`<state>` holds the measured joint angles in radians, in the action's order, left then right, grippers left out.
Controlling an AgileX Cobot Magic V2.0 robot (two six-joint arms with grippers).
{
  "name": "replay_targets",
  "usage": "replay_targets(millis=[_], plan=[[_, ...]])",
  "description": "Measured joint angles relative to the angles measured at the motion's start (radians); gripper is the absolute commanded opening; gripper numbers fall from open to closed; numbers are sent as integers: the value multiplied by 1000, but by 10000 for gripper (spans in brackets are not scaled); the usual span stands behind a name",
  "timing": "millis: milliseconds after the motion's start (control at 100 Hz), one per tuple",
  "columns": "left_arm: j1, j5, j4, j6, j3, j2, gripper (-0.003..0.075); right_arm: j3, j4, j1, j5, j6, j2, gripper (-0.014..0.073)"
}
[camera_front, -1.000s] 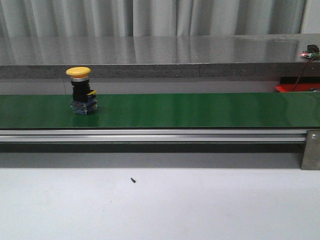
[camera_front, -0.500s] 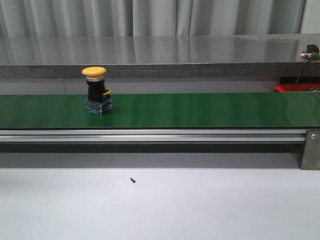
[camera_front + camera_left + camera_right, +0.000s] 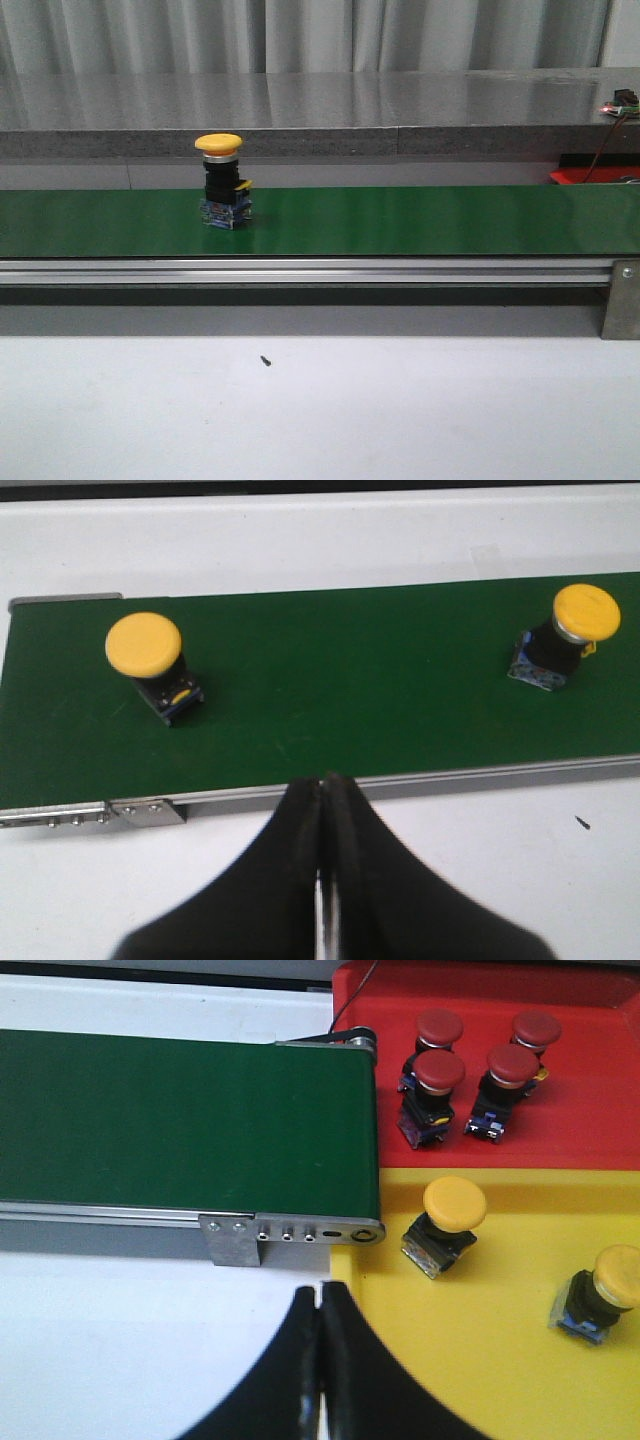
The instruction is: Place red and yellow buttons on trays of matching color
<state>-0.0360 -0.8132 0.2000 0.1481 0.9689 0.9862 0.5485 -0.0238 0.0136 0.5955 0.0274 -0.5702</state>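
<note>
1. Conveyor belt (image 3: 400,220): green, running across the table in front of the robot, with a silver rail along its near edge.
2. Yellow button (image 3: 223,182): stands upright on the belt, left of centre in the front view, yellow cap on top, black body, clear blue base. The left wrist view shows the same piece (image 3: 565,638) at the right of the picture.
3. Second yellow button (image 3: 153,660): also on the belt, well apart from the first, near the belt's end plate; seen only in the left wrist view.
4. Left gripper (image 3: 322,820): black fingers pressed together, holding nothing, hovering over the white table just beside the belt's rail.
5. Right gripper (image 3: 319,1325): fingers likewise closed on nothing, over the edge where the white table meets the yellow tray.
6. Yellow tray (image 3: 500,1360): beside the belt's end, holding two yellow-capped buttons, one (image 3: 447,1222) near the belt roller, another (image 3: 601,1291) farther off; both upright.
7. Red tray (image 3: 600,1130): adjoins the yellow one and holds four red buttons (image 3: 480,1065) clustered close together.
8. Small dark speck (image 3: 266,360): lies on the white table in front of the belt.
</note>
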Motion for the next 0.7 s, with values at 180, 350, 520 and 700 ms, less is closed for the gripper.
replay_targets(millis=[180,350,520,700], plan=[[-2,52,0,-2,-144,-174,-20,0,0,0,-7,0,0,-67],[-2,63,0,-2,-255,-329,-20,0,0,0,-24,0,0,-67],[-2,63,0,-2,-336,-439,-20,0,0,0,-24,0,0,-67],[-2,63,0,-2,-376,-507,-20,0,0,0,-14,0,0,-67]])
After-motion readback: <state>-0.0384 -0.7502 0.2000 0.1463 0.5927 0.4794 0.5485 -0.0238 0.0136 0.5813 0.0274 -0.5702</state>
